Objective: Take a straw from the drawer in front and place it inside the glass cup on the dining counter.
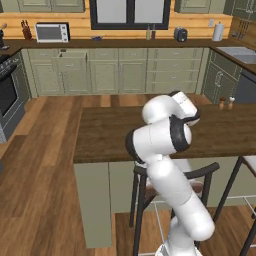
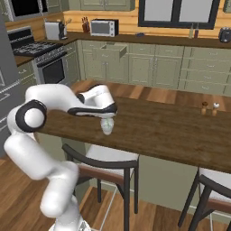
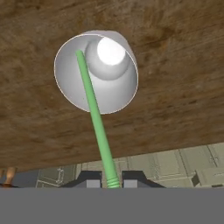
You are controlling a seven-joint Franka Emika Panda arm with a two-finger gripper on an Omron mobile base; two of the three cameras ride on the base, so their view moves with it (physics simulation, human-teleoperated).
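Fingers: clamped on thin green straw, bottom middle of frame | Straw: ran up from between them into pale see-through glass cup | Cup: stood on dark brown wood counter

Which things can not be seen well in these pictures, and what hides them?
- Glass cup, right base view: the hand covers its top.
- Straw, hand view: the fingers hide its held end; whether its tip touches the cup's bottom is unclear.
- Shakers, right base view: too small to tell apart.
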